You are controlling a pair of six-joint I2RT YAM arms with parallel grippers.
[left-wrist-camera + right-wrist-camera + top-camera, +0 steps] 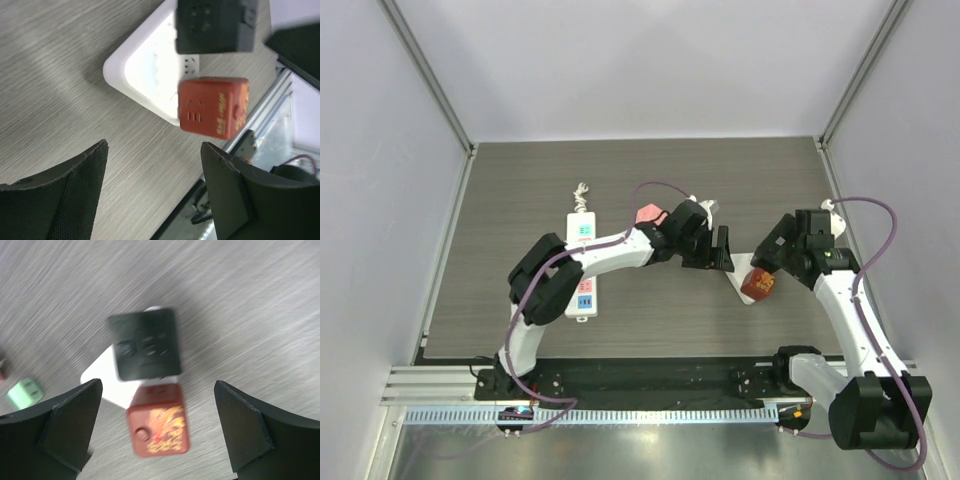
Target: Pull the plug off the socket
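A small white socket block (737, 284) (150, 75) (110, 377) lies on the table right of centre. A red cube plug (758, 285) (215, 107) (157, 420) sits at one end of it, and a black cube plug (215, 25) (145, 345) sits beside the red one. My right gripper (767, 257) (159, 385) hovers over the black cube, open wide, its fingers well clear on both sides. My left gripper (722, 250) (154, 147) is open over bare table just left of the block, touching nothing. I cannot tell whether the red cube's pins are seated.
A long white power strip (582, 272) with a coiled cable (582, 192) lies at the left, under the left arm. A pink object (648, 213) sits behind the left wrist. A small green plug (24, 392) lies loose on the table. The table's front rail (260, 125) is close.
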